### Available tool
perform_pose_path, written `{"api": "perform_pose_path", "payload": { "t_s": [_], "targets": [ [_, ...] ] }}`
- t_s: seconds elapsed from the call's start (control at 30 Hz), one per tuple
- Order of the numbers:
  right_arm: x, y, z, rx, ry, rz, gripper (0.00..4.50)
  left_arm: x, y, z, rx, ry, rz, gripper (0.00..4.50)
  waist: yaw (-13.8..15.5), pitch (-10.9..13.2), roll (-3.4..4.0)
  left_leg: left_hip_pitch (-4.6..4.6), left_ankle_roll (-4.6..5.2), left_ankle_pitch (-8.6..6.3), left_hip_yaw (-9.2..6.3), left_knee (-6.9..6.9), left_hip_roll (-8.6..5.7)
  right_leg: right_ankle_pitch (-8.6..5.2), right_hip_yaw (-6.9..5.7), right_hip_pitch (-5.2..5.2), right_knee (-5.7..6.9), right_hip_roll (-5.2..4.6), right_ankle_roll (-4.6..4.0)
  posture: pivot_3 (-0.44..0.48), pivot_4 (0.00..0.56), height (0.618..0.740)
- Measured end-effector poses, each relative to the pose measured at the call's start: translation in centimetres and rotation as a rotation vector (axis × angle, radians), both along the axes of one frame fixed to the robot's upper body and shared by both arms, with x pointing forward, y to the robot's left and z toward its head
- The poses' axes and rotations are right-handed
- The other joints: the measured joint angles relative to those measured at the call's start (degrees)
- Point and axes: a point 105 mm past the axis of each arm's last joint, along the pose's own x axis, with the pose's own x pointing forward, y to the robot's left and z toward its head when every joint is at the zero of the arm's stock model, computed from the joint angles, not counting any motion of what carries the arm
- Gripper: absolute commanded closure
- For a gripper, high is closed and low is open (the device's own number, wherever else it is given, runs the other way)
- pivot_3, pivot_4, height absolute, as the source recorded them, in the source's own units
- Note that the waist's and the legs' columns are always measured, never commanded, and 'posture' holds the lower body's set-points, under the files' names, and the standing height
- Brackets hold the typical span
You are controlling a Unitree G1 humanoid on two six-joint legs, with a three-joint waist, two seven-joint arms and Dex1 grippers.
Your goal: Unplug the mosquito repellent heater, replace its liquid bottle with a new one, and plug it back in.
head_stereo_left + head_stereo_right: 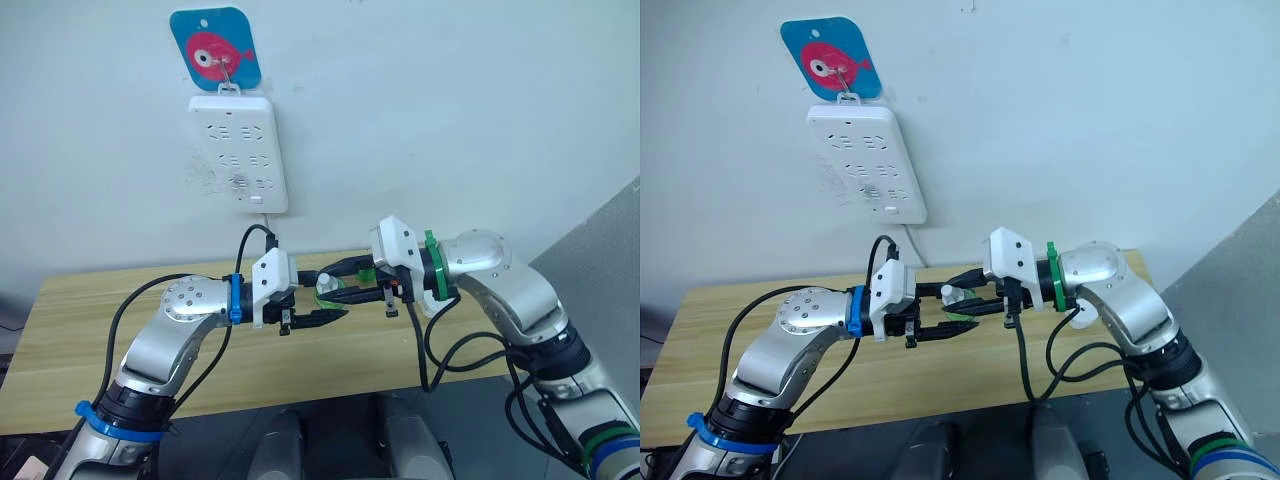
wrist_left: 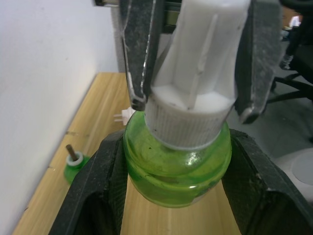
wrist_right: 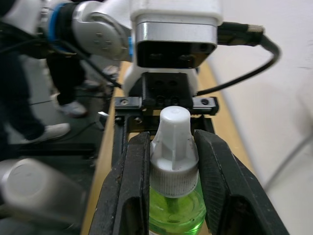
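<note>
pale wall at 12 o'clock carries a power strip (image 1: 239,153) above the wooden worktop (image 1: 70,330). left claw (image 2: 178,166) clamps the green liquid bottle (image 2: 177,164); right claw (image 3: 171,161) clamps its white cap (image 3: 173,147). risk: twisting may slip or spill. heater (image 2: 124,115) lies on the worktop beside an old bottle (image 2: 74,164).

Silver arms, black cables, seemingly black claws (image 1: 318,318)
</note>
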Motion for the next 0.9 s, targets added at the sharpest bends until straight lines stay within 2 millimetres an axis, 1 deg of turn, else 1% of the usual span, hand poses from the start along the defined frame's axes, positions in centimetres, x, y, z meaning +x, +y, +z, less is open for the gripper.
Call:
{"api": "perform_pose_path", "payload": {
  "t_s": [0.03, 0.07, 0.13, 0.23, 0.3, 0.4, 0.47, 0.5, 0.57, 0.63, 0.73, 0.9],
  "targets": [
    [-0.1, -0.1, 0.0, -0.002, 0.012, 0.005, 2.79, -0.1, -0.1, 0.0, 0.001, 0.001, -0.008, 2.19, 0.0, 0.0, 0.0, 0.01, 0.0, 0.0, 0.0, 0.02, 0.0, 0.0, 0.01, 0.0, 0.02, 0.0, 0.0, -0.069, 0.189, 0.74],
    [-0.1, -0.2, 0.1, 0.0, 0.018, 0.004, 2.56, -0.1, -0.1, 0.0, 0.001, 0.002, -0.008, 2.19, 0.0, 0.0, 0.0, 0.01, 0.0, 0.0, 0.0, 0.04, 0.0, 0.0, 0.0, 0.0, 0.04, 0.0, 0.0, -0.071, 0.188, 0.74],
    [0.0, -0.6, 0.6, 0.016, 0.022, -0.013, 1.9, -0.1, 0.0, -0.2, -0.001, 0.007, 0.002, 2.19, 0.1, 0.0, 0.01, 0.04, 0.0, 0.0, 0.0, 0.04, 0.01, 0.0, 0.0, 0.01, 0.07, 0.0, 0.0, -0.076, 0.188, 0.74],
    [0.2, -1.8, 1.6, 0.045, -0.012, -0.078, 0.83, -0.2, 0.2, -0.6, -0.003, 0.022, 0.02, 2.19, 0.4, 0.0, 0.01, 0.02, 0.0, 0.0, 0.0, 0.04, 0.0, 0.0, 0.01, 0.0, 0.06, 0.0, 0.0, -0.084, 0.187, 0.74],
    [-0.1, -2.7, 1.7, 0.05, -0.035, -0.133, 0.05, -0.1, 0.3, -0.8, -0.005, 0.029, 0.036, 2.19, 0.7, 0.0, 0.0, 0.02, 0.01, 0.0, 0.0, 0.03, 0.01, 0.0, 0.0, 0.0, 0.05, 0.0, 0.0, -0.088, 0.185, 0.74],
    [-0.9, -2.5, 0.6, 0.054, -0.032, -0.186, 0.0, 0.0, 0.3, -0.8, -0.008, 0.026, 0.042, 2.19, 0.7, -0.1, 0.03, 0.03, 0.0, 0.0, 0.02, 0.04, 0.01, 0.0, 0.01, 0.0, 0.1, 0.0, 0.0, -0.093, 0.181, 0.74],
    [-1.2, -1.9, -0.2, 0.059, -0.025, -0.219, 0.0, 0.0, 0.2, -0.7, -0.012, 0.023, 0.041, 2.19, 0.7, -0.2, 0.03, 0.06, 0.0, 0.0, 0.03, 0.05, 0.01, 0.0, 0.03, 0.0, 0.13, 0.0, 0.0, -0.095, 0.178, 0.74],
    [-1.4, -1.3, -0.4, 0.073, -0.024, -0.232, 0.0, 0.0, 0.1, -0.6, -0.015, 0.022, 0.039, 2.19, 0.6, -0.3, 0.05, 0.06, 0.0, 0.0, 0.04, 0.06, 0.02, 0.0, 0.03, 0.0, 0.13, 0.01, 0.0, -0.096, 0.177, 0.74],
    [-1.2, -0.1, -0.4, 0.117, -0.027, -0.279, 0.0, 0.0, 0.1, -0.5, -0.014, 0.022, 0.037, 2.19, 0.5, -0.4, 0.08, 0.06, 0.0, 0.0, 0.04, 0.04, 0.03, 0.0, 0.03, -0.01, 0.14, 0.02, 0.0, -0.095, 0.178, 0.74],
    [-0.8, 0.5, -0.3, 0.141, -0.038, -0.315, 0.0, 0.1, 0.1, -0.5, -0.013, 0.021, 0.035, 2.19, 0.5, -0.6, 0.12, 0.06, -0.01, 0.0, 0.04, 0.04, 0.02, 0.0, 0.04, -0.01, 0.11, 0.02, 0.0, -0.091, 0.174, 0.74],
    [0.4, 0.7, -0.1, 0.152, -0.061, -0.377, 0.0, 0.0, 0.1, -0.5, -0.011, 0.023, 0.034, 2.19, 0.6, -1.0, 0.14, 0.04, -0.01, 0.0, 0.04, 0.04, 0.0, 0.0, 0.05, 0.0, 0.06, 0.01, -0.01, -0.087, 0.172, 0.74],
    [0.7, 0.5, -0.6, 0.131, -0.062, -0.38, 0.0, 0.1, 0.1, -0.5, -0.008, 0.024, 0.038, 2.19, 0.7, -1.3, 0.14, 0.06, 0.0, 0.0, 0.03, 0.04, 0.0, 0.0, 0.04, 0.02, 0.07, 0.02, -0.01, -0.086, 0.172, 0.74]
  ]
}}
